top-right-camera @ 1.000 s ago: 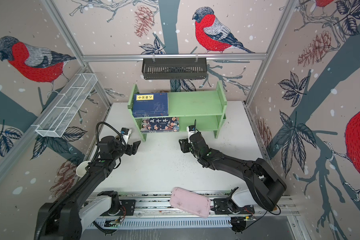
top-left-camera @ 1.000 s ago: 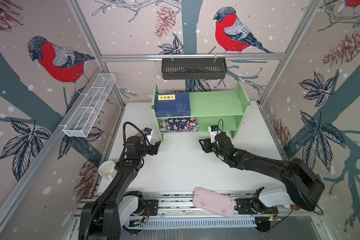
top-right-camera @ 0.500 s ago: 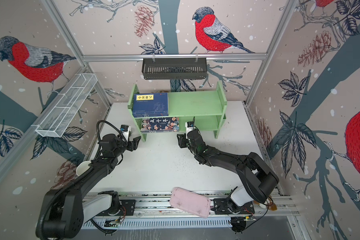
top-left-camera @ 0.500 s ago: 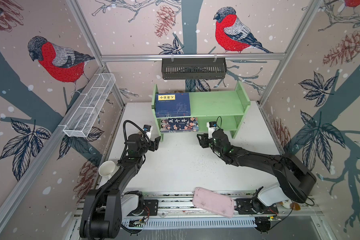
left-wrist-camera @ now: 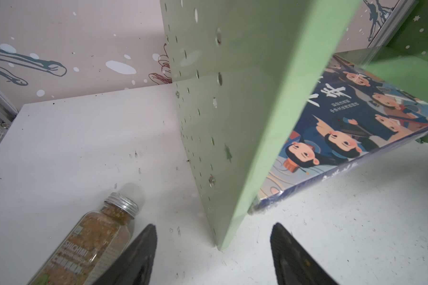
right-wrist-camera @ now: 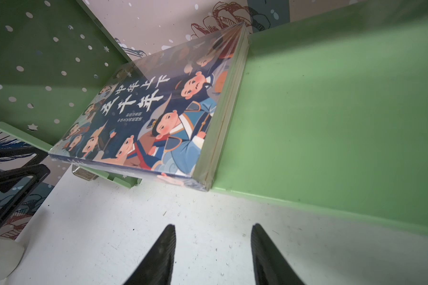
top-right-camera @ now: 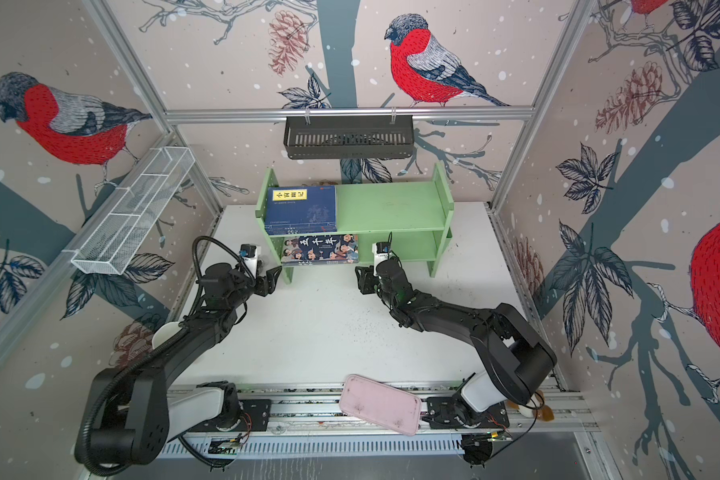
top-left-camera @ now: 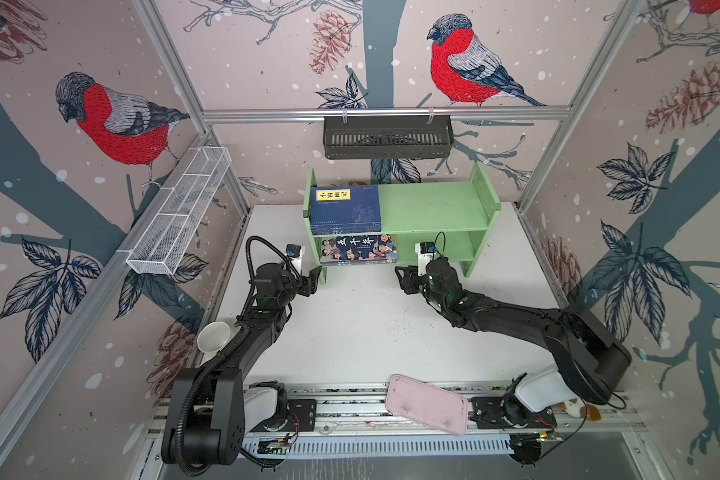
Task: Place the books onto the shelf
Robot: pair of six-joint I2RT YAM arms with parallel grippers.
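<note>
The light green shelf (top-left-camera: pixel 433 203) (top-right-camera: pixel 387 203) stands at the back of the white table. A stack of navy-blue books (top-left-camera: pixel 346 210) (top-right-camera: pixel 301 210) with a yellow label lies flat on the left of its top tier. The cartoon book (top-left-camera: pixel 358 249) (top-right-camera: pixel 320 248) (left-wrist-camera: pixel 351 128) (right-wrist-camera: pixel 153 118) lies flat on the lower tier, jutting a little past the front edge. My left gripper (top-left-camera: pixel 312 279) (left-wrist-camera: pixel 213 246) is open, low in front of the shelf's left side panel (left-wrist-camera: pixel 232 123). My right gripper (top-left-camera: pixel 404 280) (right-wrist-camera: pixel 213 246) is open and empty, just off the cartoon book's right front corner.
A spice bottle (left-wrist-camera: pixel 94 237) lies on the table beside my left gripper, outside the shelf. A pink tray (top-left-camera: pixel 427 405) rests on the front rail. A white cup (top-left-camera: pixel 213 336) sits by the left arm. A black slotted basket (top-left-camera: pixel 387 137) and a white wire basket (top-left-camera: pixel 179 212) hang on the walls.
Both grippers have edged forward toward the shelf's front. The books have not moved.
</note>
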